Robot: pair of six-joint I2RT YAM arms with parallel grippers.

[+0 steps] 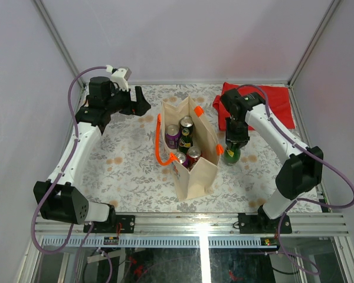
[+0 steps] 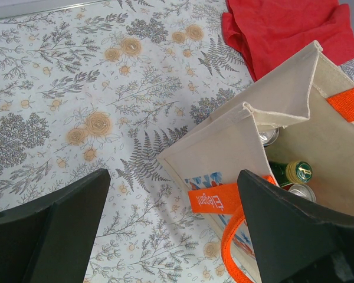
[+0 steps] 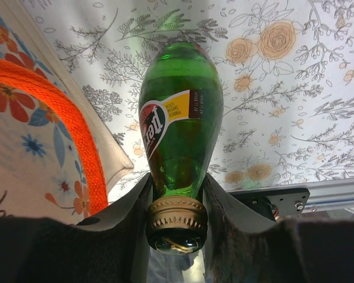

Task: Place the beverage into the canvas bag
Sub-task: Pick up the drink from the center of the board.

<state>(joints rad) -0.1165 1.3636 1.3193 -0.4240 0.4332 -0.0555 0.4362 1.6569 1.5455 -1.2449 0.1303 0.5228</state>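
right gripper (image 3: pixel 177 197): pinching the green bottle (image 3: pixel 180 127) by its neck, just right of the bag (image 1: pixel 196 175) | left gripper (image 2: pixel 171 180): wide open, far left of the bag

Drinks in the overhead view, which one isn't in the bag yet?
The green glass bottle, gripped by its gold-capped neck in the right end effector, just outside the canvas bag. The cans and a second bottle already sit inside.

Floral tablecloth (image 1: pixel 124 171) (pale walls (image 1: pixel 183 35) around)
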